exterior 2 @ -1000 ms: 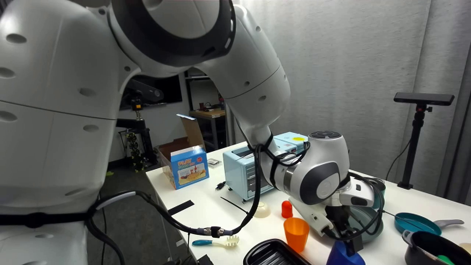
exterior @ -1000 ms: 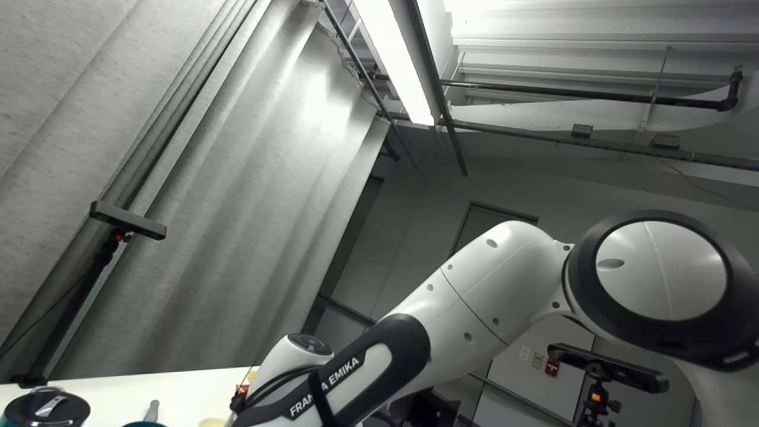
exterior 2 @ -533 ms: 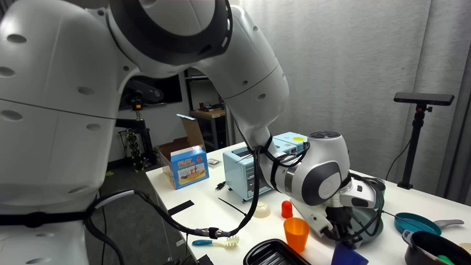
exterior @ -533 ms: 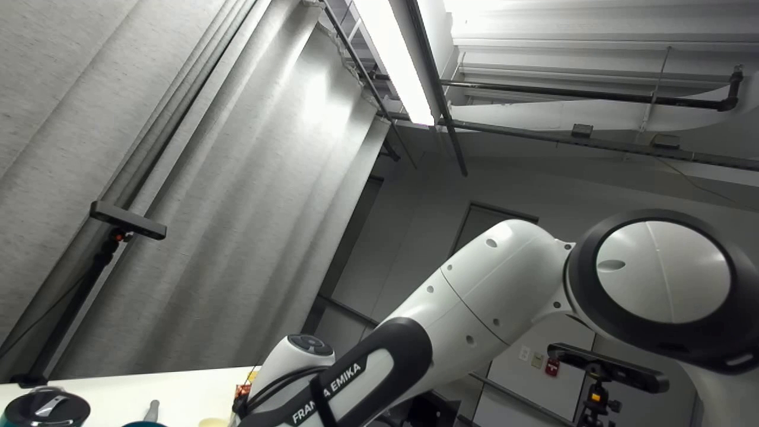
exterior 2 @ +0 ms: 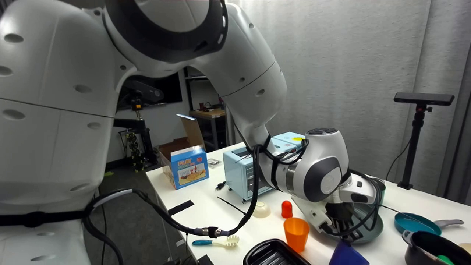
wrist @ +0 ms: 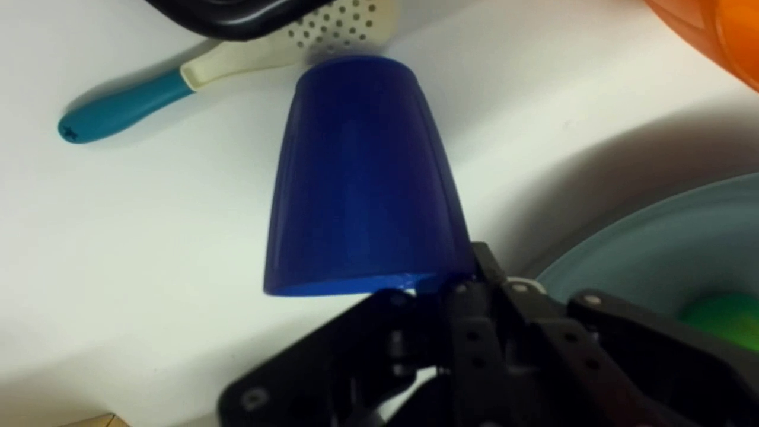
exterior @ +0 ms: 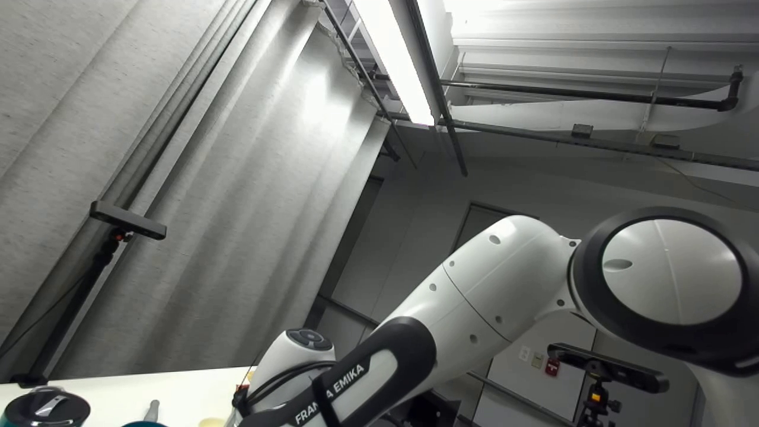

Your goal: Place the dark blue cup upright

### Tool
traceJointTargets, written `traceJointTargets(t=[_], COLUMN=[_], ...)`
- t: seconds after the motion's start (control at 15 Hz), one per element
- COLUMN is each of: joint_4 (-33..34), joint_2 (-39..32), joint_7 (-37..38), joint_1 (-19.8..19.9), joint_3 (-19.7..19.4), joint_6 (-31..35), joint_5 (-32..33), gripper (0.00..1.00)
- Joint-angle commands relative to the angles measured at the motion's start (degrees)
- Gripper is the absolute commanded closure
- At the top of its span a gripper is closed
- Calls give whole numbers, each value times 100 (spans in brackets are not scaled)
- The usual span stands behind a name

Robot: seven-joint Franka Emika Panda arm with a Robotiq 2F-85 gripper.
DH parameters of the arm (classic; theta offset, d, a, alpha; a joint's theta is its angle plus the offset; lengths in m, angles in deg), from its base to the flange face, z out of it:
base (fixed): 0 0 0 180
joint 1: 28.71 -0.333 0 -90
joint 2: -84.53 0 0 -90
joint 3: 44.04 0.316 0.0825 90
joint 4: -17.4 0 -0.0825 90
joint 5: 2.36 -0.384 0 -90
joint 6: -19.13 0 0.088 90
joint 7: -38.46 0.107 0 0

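The dark blue cup (wrist: 362, 178) fills the middle of the wrist view, its long side towards the camera and its mouth turned to my gripper (wrist: 473, 276). My gripper is shut on the cup's wall at the rim: one finger reaches in at the mouth, while the other finger (wrist: 489, 264) lies along the outside. In an exterior view the cup (exterior 2: 347, 255) appears tilted below the gripper, cut off by the frame's bottom edge. Whether it touches the table I cannot tell.
Beyond the cup's base lie a perforated spoon with a teal handle (wrist: 127, 107) and a black tray (exterior 2: 276, 254). A grey-green pan (wrist: 664, 249) holding a green thing (wrist: 726, 320) sits close beside the gripper. Nearby stand an orange cup (exterior 2: 296, 233) and a dark pot (exterior 2: 427, 244).
My gripper has closed on the cup's rim and moved slightly. The cup's tilt has changed, and it has shifted a little to the right in an exterior view.
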Motion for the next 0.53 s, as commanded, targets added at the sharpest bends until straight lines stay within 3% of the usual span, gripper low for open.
traceJointTargets(t=[0.0, 0.2, 0.47], joint_4=[-11, -17, 47], joint_2=[-16, -65, -222], joint_7=[523, 1120, 1979], joint_1=[-309, -763, -1636], joint_3=[-332, -862, -1857], joint_6=[243, 565, 986], joint_5=[401, 937, 1794], gripper=[99, 99, 99])
